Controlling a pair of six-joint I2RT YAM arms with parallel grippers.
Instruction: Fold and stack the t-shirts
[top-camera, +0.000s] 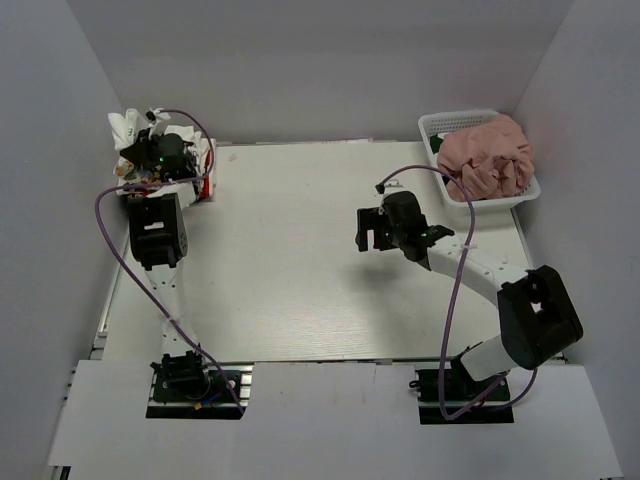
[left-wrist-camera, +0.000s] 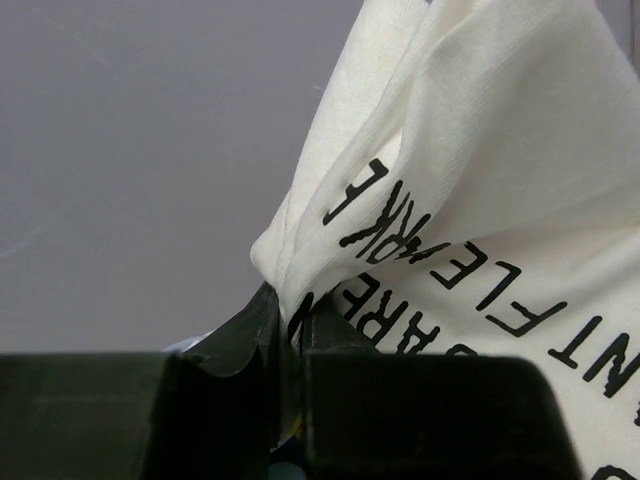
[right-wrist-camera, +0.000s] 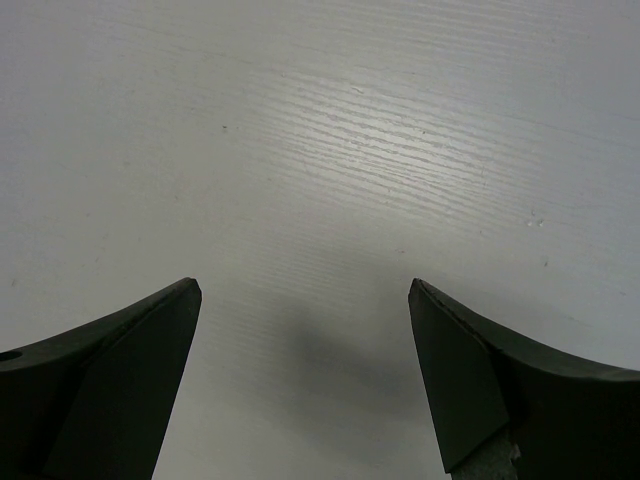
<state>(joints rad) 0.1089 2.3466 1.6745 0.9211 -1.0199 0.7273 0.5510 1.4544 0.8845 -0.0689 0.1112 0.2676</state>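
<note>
My left gripper (top-camera: 160, 150) is at the far left corner of the table, over a stack of folded shirts with a red one (top-camera: 207, 186) showing at its edge. It is shut on a fold of a white t-shirt with black print (left-wrist-camera: 470, 200), which also shows bunched behind the gripper in the top view (top-camera: 130, 128). My right gripper (top-camera: 368, 230) is open and empty, low over the bare table near the middle; in the right wrist view (right-wrist-camera: 305, 295) only tabletop lies between its fingers. A dusty pink t-shirt (top-camera: 487, 155) lies crumpled in the basket.
A white plastic mesh basket (top-camera: 436, 128) stands at the far right corner. Grey walls close in the left, back and right. The white wood-grain table (top-camera: 290, 280) spans between the arms.
</note>
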